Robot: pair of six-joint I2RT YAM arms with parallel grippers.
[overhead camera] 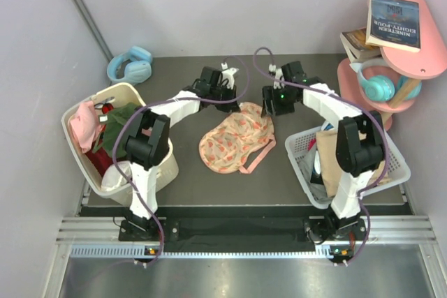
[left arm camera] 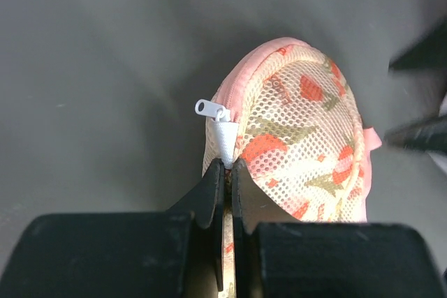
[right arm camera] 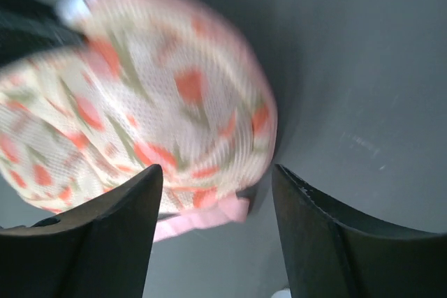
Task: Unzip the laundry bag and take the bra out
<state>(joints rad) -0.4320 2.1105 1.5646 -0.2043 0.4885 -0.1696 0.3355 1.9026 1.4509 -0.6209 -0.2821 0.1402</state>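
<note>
Treat the bag (overhead camera: 234, 143) on the surface (overhead camera: 230, 186) as light floppy mesh, taken by the zip pull (left arm camera: 223, 141) at its far edge, pinched tight in the left hand (left arm camera: 224, 165), with the right hand (right arm camera: 216, 170) agape beside it.

Two-lobed cream-peach laundry bag (left arm camera: 300, 123): matt open-weave mesh cloth with orange print; pink woven cloth trim.
White zip pull (left arm camera: 222, 130): smooth, slightly glossy slider; white cloth tab.
Dark grey desk (left arm camera: 98, 61): matt, smooth, faintly scuffed.
Fingers of left tool (left arm camera: 227, 169) and right tool (right arm camera: 216, 178): black matt plastic.
White lattice basket (overhead camera: 299, 150): plastic.
</note>
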